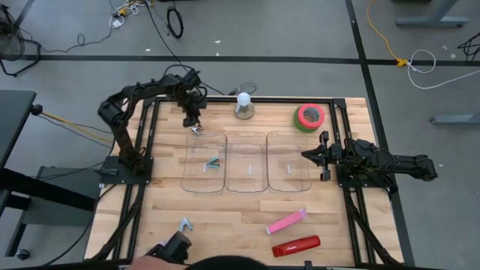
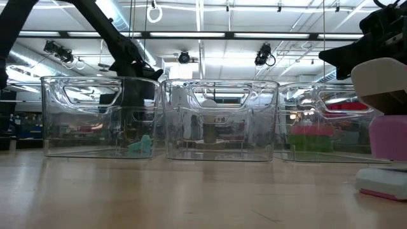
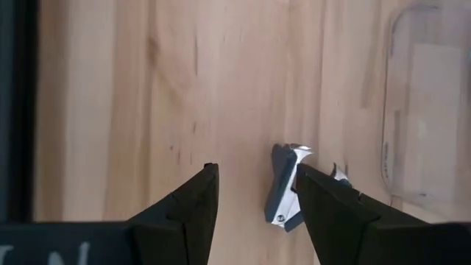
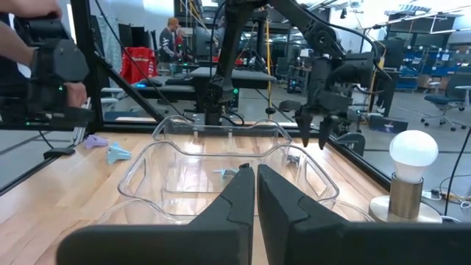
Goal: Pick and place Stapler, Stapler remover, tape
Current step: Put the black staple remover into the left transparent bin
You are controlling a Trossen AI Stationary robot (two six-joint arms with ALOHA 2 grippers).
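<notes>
Setting: a pale wooden table [image 1: 157,217] seen from above, with three clear plastic bins [image 1: 247,161] side by side across its middle.
Left gripper [image 3: 254,195]: at the far side, just outside the left-hand bin; its dark fingers stand apart over a small grey metal staple remover [image 3: 283,188], which lies on the wood, not yet gripped.
Right gripper [image 1: 306,156]: waiting at the right-hand bin's edge, fingers pressed together, holding nothing.
Done: a small teal item [image 1: 214,162] already lies in the left-hand bin.
Tape: a pink roll of tape stacked on a green one [image 1: 309,117] sits on the far right corner, well apart from both grippers.
Left to do: a red stapler [image 1: 295,246] and a pink stapler [image 1: 286,222] lie near the front edge, a light blue staple remover [image 1: 184,224] front left.
Progress: early, by my judgement; most items are unplaced.
</notes>
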